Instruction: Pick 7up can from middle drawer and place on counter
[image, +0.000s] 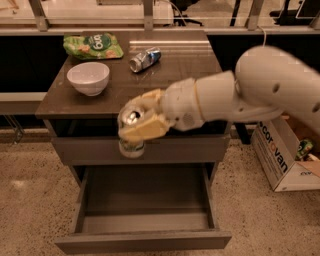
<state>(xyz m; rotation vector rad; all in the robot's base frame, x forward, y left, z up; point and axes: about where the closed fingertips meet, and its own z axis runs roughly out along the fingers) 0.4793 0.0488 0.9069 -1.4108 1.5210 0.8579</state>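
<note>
While white bowl (88, 77) sits on left part of counter (57, 102), steer clear of it. 7up can (132, 148) hangs at counter front edge, above open middle drawer (145, 192), clenched in gripper (137, 120) (fingers (146, 131) wrap upper body). Likely best: raise until base clears slab lip, carry inward over bare patch right of bowl, short of blue-and-silver can (145, 59), set down upright, release.

The arm (260, 90) is smooth, rounded white shells with small dark dots. The gripper (137, 118), at the front edge of the surface (185, 70), has blunt cream-yellow fingers (146, 132)
</note>
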